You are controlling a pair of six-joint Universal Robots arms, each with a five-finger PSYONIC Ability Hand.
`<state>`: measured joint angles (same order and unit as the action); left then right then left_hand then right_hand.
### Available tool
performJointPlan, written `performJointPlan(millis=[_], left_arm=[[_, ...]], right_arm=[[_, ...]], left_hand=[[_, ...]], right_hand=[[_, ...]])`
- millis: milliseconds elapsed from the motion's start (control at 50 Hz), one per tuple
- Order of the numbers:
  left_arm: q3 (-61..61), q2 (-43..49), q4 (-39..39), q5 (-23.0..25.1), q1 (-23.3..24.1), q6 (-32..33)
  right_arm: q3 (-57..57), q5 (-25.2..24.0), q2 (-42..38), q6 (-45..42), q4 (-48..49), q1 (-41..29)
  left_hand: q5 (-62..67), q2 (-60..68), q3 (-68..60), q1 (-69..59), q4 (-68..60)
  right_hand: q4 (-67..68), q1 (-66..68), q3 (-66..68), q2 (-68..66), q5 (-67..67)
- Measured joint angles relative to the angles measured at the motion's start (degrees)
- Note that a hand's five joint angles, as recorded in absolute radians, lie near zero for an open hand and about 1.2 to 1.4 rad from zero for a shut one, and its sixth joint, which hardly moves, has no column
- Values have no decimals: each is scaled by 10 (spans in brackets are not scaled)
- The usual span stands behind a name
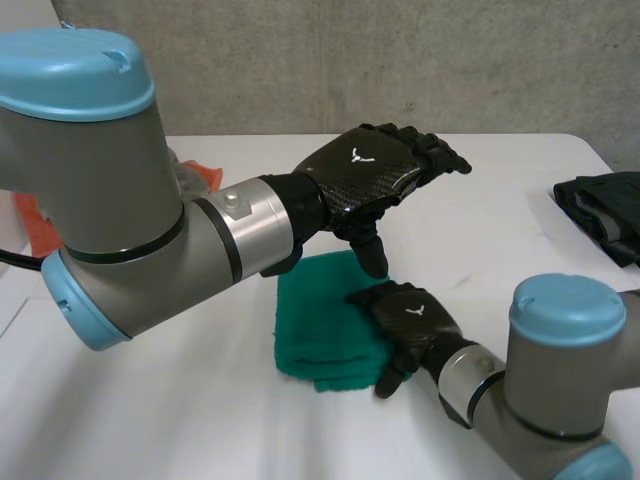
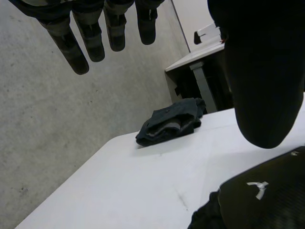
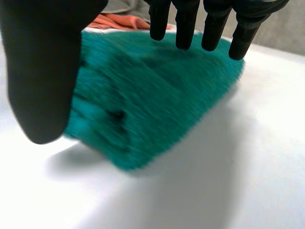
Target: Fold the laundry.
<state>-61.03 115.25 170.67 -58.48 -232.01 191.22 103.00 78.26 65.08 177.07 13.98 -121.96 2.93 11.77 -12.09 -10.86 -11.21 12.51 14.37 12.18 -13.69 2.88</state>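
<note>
A folded green towel (image 1: pixel 318 318) lies on the white table (image 1: pixel 180 400) near the front middle. My right hand (image 1: pixel 408 322) rests flat on the towel's right side, fingers straight and open. The right wrist view has the green towel (image 3: pixel 152 100) under those fingers (image 3: pixel 186 24), with the thumb (image 3: pixel 43 71) beside it. My left hand (image 1: pixel 375 170) hovers above the towel's far edge, open, thumb hanging down. In the left wrist view its fingers (image 2: pixel 90 36) stretch out over the table and hold nothing.
A dark folded garment (image 1: pixel 605 212) lies at the table's right edge, also dark garment (image 2: pixel 170 121) in the left wrist view. Orange cloth (image 1: pixel 200 175) sits at the back left behind my left arm. A grey wall (image 1: pixel 350 60) stands behind the table.
</note>
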Motion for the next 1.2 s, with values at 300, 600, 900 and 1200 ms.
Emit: performJointPlan(millis=[300, 600, 900, 1200], left_arm=[[-3, -52, -1, -12, -13, -64], [-5, -56, 0, -13, -20, -80], [-6, -55, 0, -13, -20, -80], [-8, -59, 0, -12, -22, -80]], right_arm=[[42, 110, 22, -96, 51, -110], [56, 164, -21, -187, 171, -139], [45, 180, -64, -251, 274, -132], [-15, 177, -92, -273, 313, -105]], left_hand=[[0, -1, 0, 0, 0], [0, -1, 0, 0, 0], [0, -1, 0, 0, 0], [0, -1, 0, 0, 0]], right_hand=[[-6, 0, -3, 0, 0], [-5, 0, -2, 0, 0], [69, 47, 74, -54, 69], [553, 474, 552, -534, 516]])
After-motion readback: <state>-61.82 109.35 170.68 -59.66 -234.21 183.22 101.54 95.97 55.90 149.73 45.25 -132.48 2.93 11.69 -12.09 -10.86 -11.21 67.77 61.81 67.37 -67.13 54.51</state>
